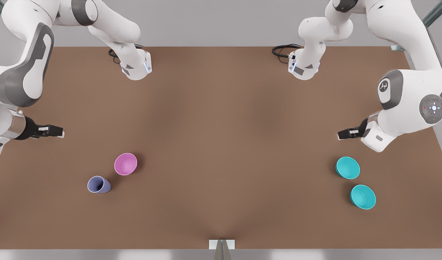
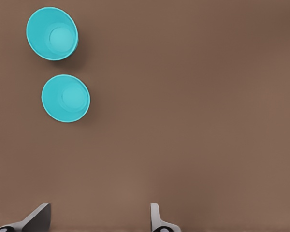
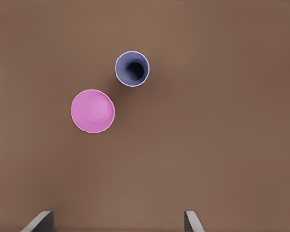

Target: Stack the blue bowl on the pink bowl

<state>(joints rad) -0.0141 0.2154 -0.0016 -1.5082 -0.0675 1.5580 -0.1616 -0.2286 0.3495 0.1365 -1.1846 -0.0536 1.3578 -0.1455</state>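
Brown desk [image 1: 221, 144] carries four vessels, all upright and untouched. Near its front-right corner in the front view stand two teal bowls, the blue bowl [image 1: 347, 168] [image 2: 65, 98] and its twin [image 1: 363, 196] [image 2: 52, 33] just beside it. Well apart, toward the front-left, the pink bowl [image 1: 125, 164] [image 3: 92, 111] stands beside a lavender cup [image 1: 98, 184] [image 3: 132, 68], with open desk between the pairs. The left gripper [image 1: 345, 134] [image 2: 99, 220] hovers behind the teal pair, fingers spread. The right gripper [image 1: 53, 131] [image 3: 118, 222] hovers near the left edge, fingers spread too. Each wrist view looks straight down into its pair, the right one showing the cup's dark inside.
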